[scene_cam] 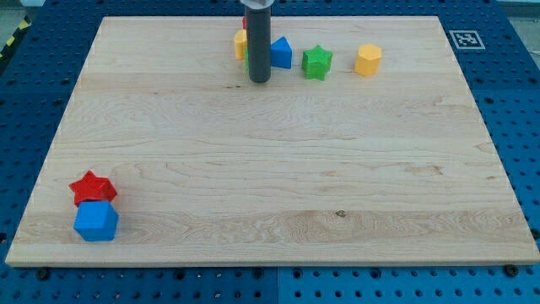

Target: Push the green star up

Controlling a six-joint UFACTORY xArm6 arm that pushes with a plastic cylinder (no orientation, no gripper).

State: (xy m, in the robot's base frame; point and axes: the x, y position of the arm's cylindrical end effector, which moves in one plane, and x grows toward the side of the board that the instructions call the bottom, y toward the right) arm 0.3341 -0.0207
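pale wooden board (pixel 270 169) fills most of the view, lying on a blue perforated table (pixel 515 101), with a small black-and-white marker tag (pixel 465 39) at the board's upper right corner.

my tip (pixel 259 80) rests on the board near the view's top, left of centre, at the bottom of the straight dark rod that comes down from the top edge. it holds nothing and touches no block that i can make out. just behind the rod, to the view's left, a yellow block (pixel 241 44) shows partly, its shape unclear, and a sliver of green peeks at the rod's left edge, too hidden to name. a blue block (pixel 281 52), a triangular prism, sits just to the right of the rod, close beside it.

further right lies the green star (pixel 317 62), near the blue block but apart from it, and well clear of my tip. beyond it, to the view's right, stands a yellow hexagonal block (pixel 368 60).

far off at the view's bottom left, a red star (pixel 92 187) touches a blue cube-like block (pixel 96 222) just below it.
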